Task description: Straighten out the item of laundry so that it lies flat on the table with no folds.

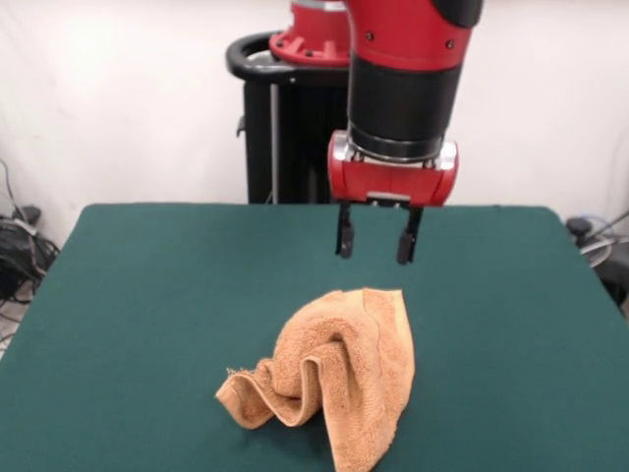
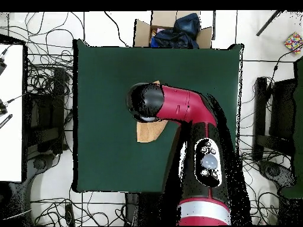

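The orange-tan towel (image 1: 334, 379) lies crumpled in a heap with several folds on the dark green table (image 1: 147, 295), near the front middle in the front view. My gripper (image 1: 376, 241) hangs open and empty just above and behind the towel's highest fold, not touching it. In the overhead view the arm covers most of the towel (image 2: 147, 131); only a tan corner shows beside the arm's black wrist. The gripper itself is hidden under the arm there. The table (image 2: 106, 88) is far wider than the towel. No care tag shows.
The black pedestal (image 1: 280, 128) stands at the table's far edge. A cardboard box with dark cloth (image 2: 174, 29) sits past the table's top edge in the overhead view. Cables (image 2: 47, 83) lie on the floor around the table.
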